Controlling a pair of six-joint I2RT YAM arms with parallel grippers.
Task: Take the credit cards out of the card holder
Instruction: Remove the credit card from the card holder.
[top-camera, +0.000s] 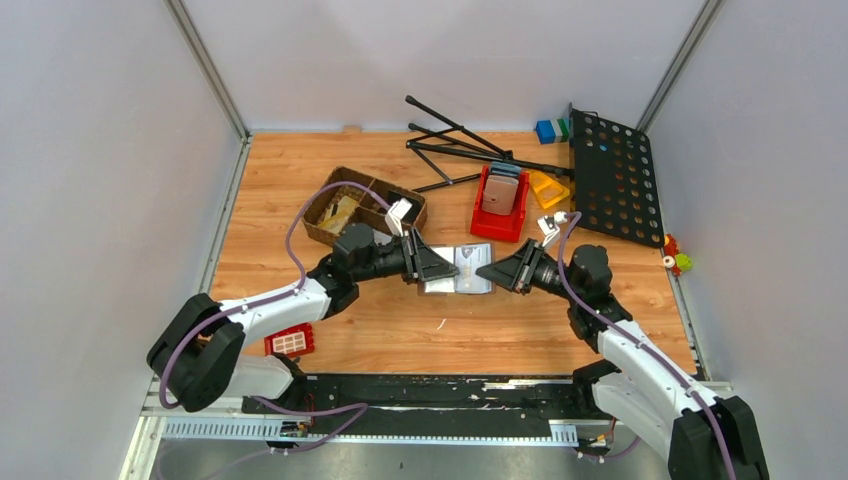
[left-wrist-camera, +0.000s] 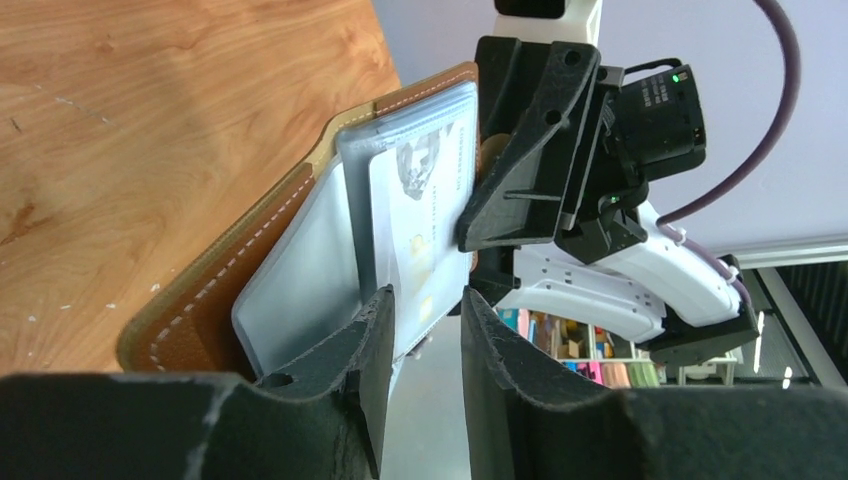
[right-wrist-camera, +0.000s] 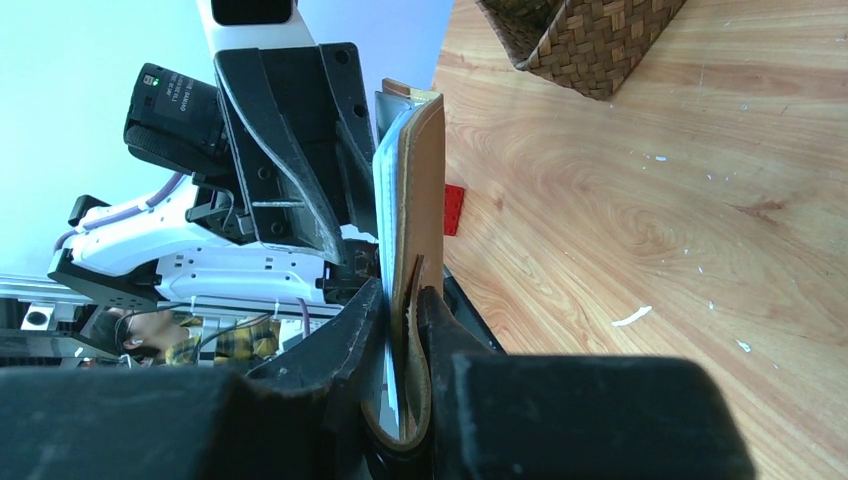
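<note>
The brown leather card holder (top-camera: 458, 270) hangs open above the table's middle, between both arms. My right gripper (right-wrist-camera: 400, 300) is shut on its folded leather edge (right-wrist-camera: 425, 190). In the left wrist view the holder's brown cover (left-wrist-camera: 230, 270) backs pale plastic sleeves. A silvery credit card (left-wrist-camera: 415, 215) sticks out of a sleeve toward my left gripper (left-wrist-camera: 428, 300). That gripper's jaws stand apart; the card's lower edge lies between them, close to the left finger (left-wrist-camera: 375, 330), with a clear gap to the other finger. Seen from above, the left gripper (top-camera: 440, 268) and right gripper (top-camera: 487, 270) face each other across the holder.
A wicker basket (top-camera: 335, 215) sits behind the left arm. A red bin (top-camera: 500, 205) with a pinkish-grey slab stands behind the holder. Black tripod rods (top-camera: 470, 145) and a black perforated panel (top-camera: 612, 175) lie at the back right. A red grid block (top-camera: 290, 341) lies front left.
</note>
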